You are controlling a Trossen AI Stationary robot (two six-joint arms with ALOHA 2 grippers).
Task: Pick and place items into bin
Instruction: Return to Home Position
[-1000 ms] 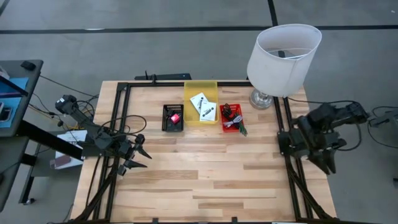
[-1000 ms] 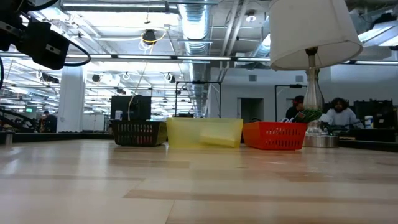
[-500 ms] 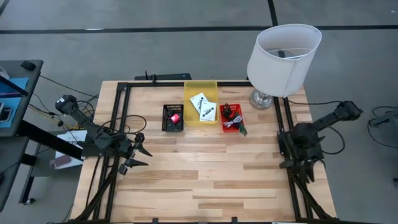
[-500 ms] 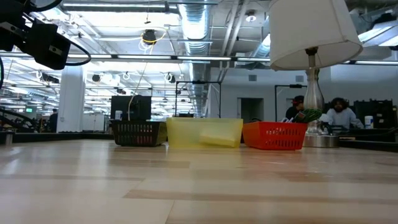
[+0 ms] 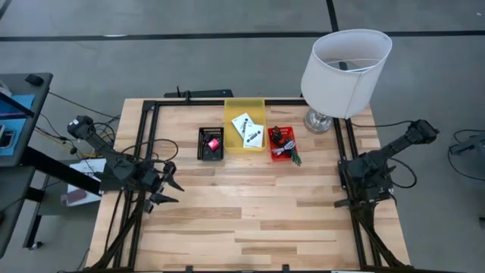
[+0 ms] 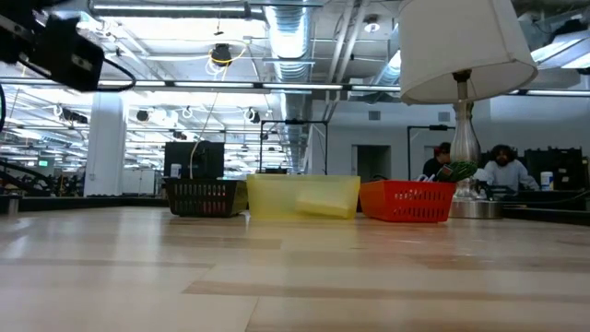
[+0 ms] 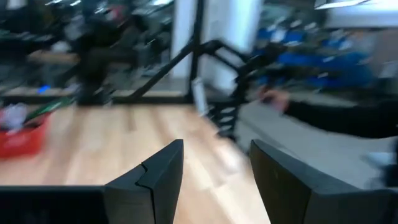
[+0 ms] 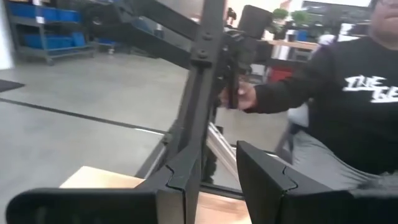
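Over the last second the right arm [image 5: 373,176] has folded down from a raised, bunched pose. It now sits low on its base at the table's right edge, with one link reaching out past that edge. The left arm [image 5: 114,163] has barely shifted at the left edge, though in the low view its dark body has climbed towards the upper corner.

The left gripper [image 7: 216,149] hangs just inside the left edge, about midway along it. Its claw is part open and grips nothing, with only bare wood showing between the fingers. The right gripper [image 8: 214,155] is also released; its fingers stand apart with nothing between them and touch nothing.

The wooden table [image 5: 250,227] is ringed by a black frame. A lamp [image 5: 346,68] with a white shade stands at the far right corner. Three containers sit in a row near the middle of the far edge. The yellow bin [image 5: 244,106] is in the centre, the black basket [image 5: 201,144] just beside it towards the left edge, and the red basket [image 5: 272,145] just beside it towards the lamp.

Two white cards [image 5: 248,129] lie overlapping inside the yellow bin. A small pink-red thing [image 5: 213,143] lies in the black basket. Dark cords [image 5: 283,140] lie in the red basket.

Beyond the near edge, the right wrist view shows a person in a black shirt [image 8: 348,106] with a hand [image 8: 247,96] on the frame. Seated people [image 6: 502,168] show far behind the lamp in the low view.
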